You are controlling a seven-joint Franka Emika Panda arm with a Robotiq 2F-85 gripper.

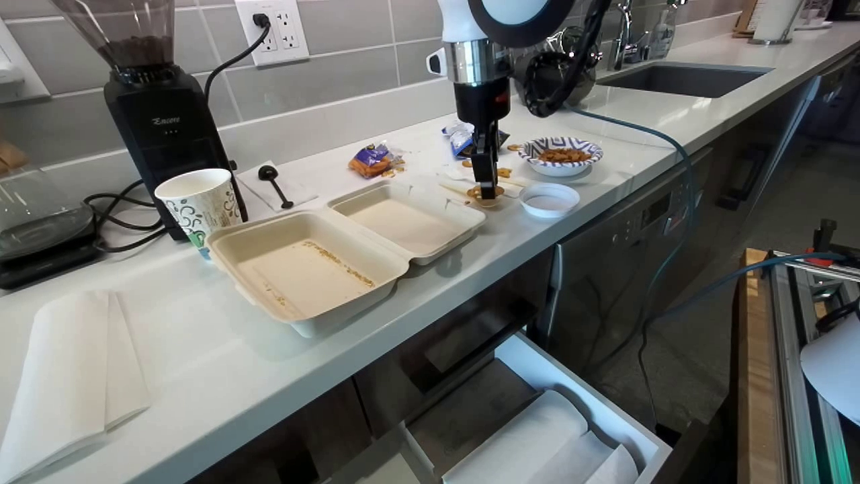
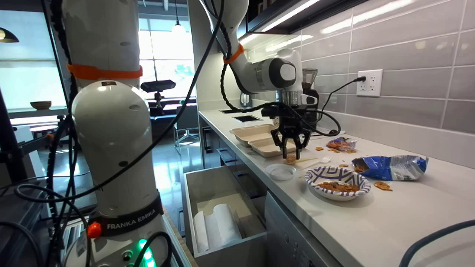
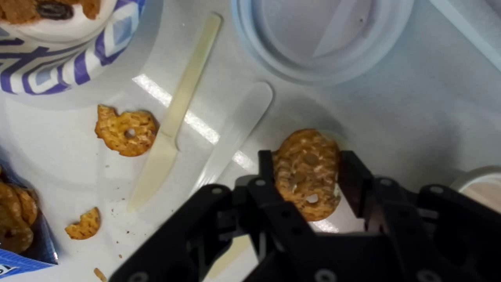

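Pinching both sides of some round chips (image 3: 307, 176), the gripper (image 3: 307, 162) has them down low at the counter (image 1: 201, 363), near a white dish (image 3: 325, 74). We think they could crack if squeezed too hard, or fall out if pinched crookedly. We can read "Encore" on the black grinder (image 1: 168, 148) and "FRANKA EMIKA" on the robot's base (image 2: 128, 220).

Kitchen, sink (image 1: 685, 79), coffee grinder (image 1: 161, 124), tiled wall (image 1: 342, 50)

"Encore" on grinder (image 1: 164, 128), "FRANKA EMIKA" on arm (image 2: 115, 155)
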